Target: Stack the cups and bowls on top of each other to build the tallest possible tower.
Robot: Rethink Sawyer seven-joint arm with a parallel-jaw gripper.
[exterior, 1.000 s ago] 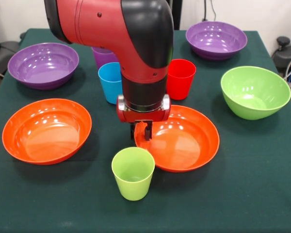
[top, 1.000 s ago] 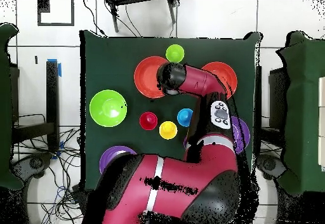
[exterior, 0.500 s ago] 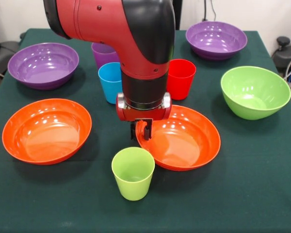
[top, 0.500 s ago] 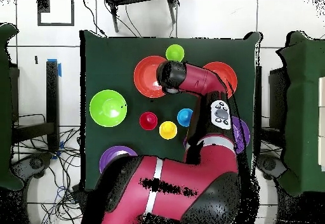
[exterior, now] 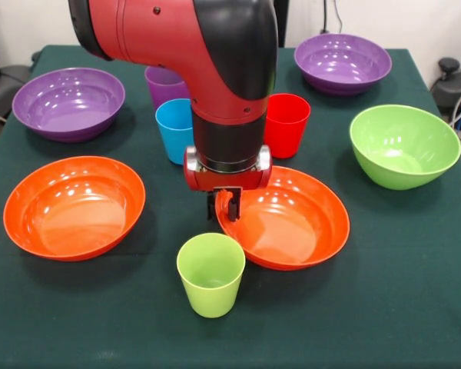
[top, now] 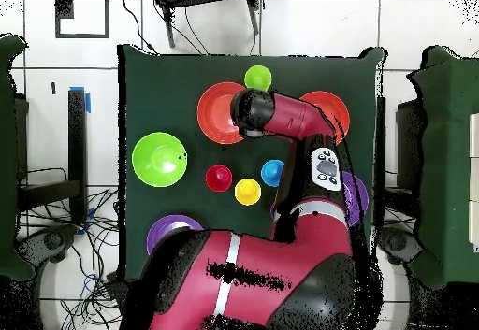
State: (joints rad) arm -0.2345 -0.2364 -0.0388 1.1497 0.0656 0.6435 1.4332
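Barely a twitch since half a second ago: the gripper (exterior: 225, 206) stays clamped on the near-left rim of the orange bowl (exterior: 286, 219), and that bowl sits where it did, tilted a touch, its left edge held up; against the frame a second back it has shifted slightly right and lifted. The green cup (exterior: 210, 274) stands upright just in front of the gripper, apart from the bowl's rim, so no tower is built yet.

Around the green cup: a second orange bowl (exterior: 74, 206) lies to its left, well apart; the blue cup (exterior: 174, 129) and purple cup (exterior: 163, 83) stand behind it, partly hidden by the arm (exterior: 215, 69); the red cup (exterior: 285, 124) stands behind the held bowl, just beside its far rim; the green bowl (exterior: 404, 145) sits off to the right; two purple bowls, one far left (exterior: 68, 102), one far right (exterior: 342, 62), sit at the back. The yellow cup (top: 248, 192) shows only from overhead, the arm blocking it in the front view.

The count: five cups, one of each colour; five bowls, two orange, two purple, one green; all on the green table (exterior: 415, 307).
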